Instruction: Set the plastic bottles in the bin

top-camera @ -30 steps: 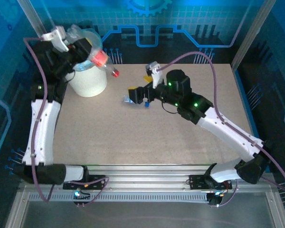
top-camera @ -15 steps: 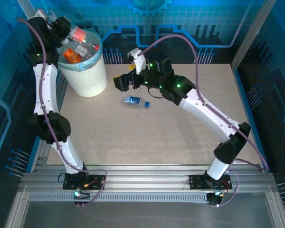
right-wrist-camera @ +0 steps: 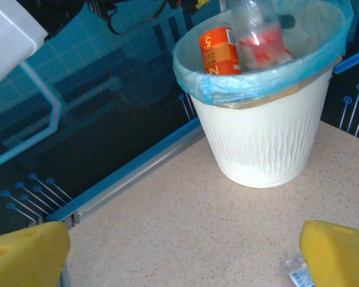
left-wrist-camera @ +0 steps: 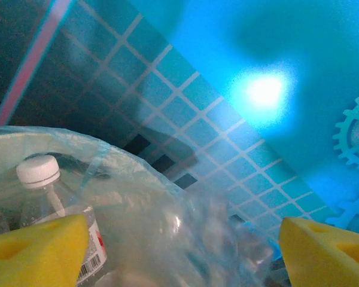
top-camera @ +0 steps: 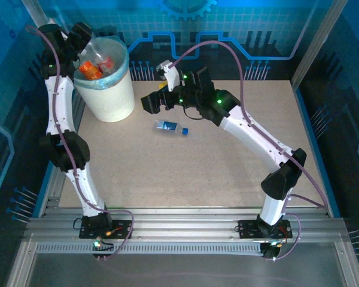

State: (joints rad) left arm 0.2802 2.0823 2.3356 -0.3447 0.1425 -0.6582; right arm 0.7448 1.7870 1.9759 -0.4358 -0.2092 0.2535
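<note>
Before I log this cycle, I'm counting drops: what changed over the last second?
The left gripper swung its clear red-labelled bottle over the bin, opened and let it go inside. The right gripper, open throughout, pulled off the blue-labelled bottle toward the bin. That bottle and the bin stayed put.

I record the bin (right-wrist-camera: 269,149) as matt white plastic, finely ribbed, with a liner (right-wrist-camera: 251,89) of thin, crinkled, slightly glossy blue film. The bottles (left-wrist-camera: 54,203) in it are clear, shiny plastic, one with a smooth white cap (left-wrist-camera: 38,171). The table (top-camera: 227,173) has a matt, speckled beige top, the pads (left-wrist-camera: 36,251) are smooth, matt yellow with hollows, and the rails (top-camera: 185,218) are bare grooved metal.
</note>
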